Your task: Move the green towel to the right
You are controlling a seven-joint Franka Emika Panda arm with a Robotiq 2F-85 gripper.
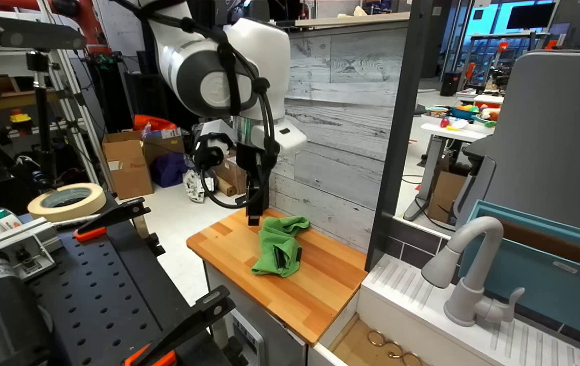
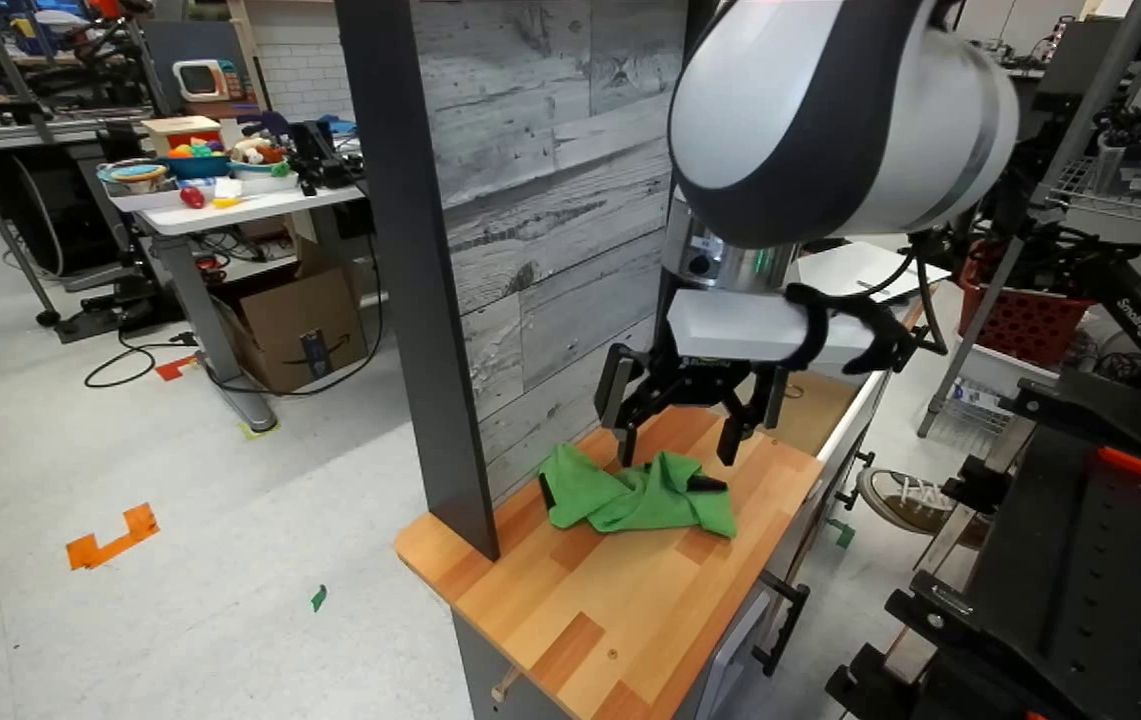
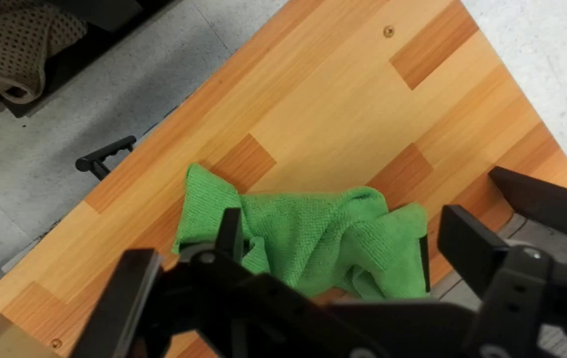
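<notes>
the green towel [image 2: 635, 506] lies crumpled on the wooden counter [image 2: 650, 590], beneath the gripper [image 2: 677, 458], its jaws spread apart. near and right in an exterior view, a basin [image 1: 348, 351] holds metal rings [image 1: 394, 355]; a teal bin [image 1: 549, 274] sits farther right. far left in an exterior view, a blue bowl [image 2: 200, 168] seems to hold toys [image 2: 198, 149].

Panda arm [image 1: 262, 51]: upper centre of an exterior view; its smooth, rounded shell [image 1: 272, 63] is finished in white. Joint cover [image 1: 188, 81]: dark grey, set with a pale round cap [image 1: 214, 91]. Cable [image 1: 203, 30]: black, secured by black straps [image 1: 232, 84]. Wrist collar [image 2: 755, 262]: silver metal, seen right of centre in an exterior view. Robotiq gripper [image 2: 678, 448]: black, two-fingered; silver screw heads [image 3: 207, 257] are fitted to its linkages [image 3: 273, 298], at the bottom of the wrist view.
</notes>
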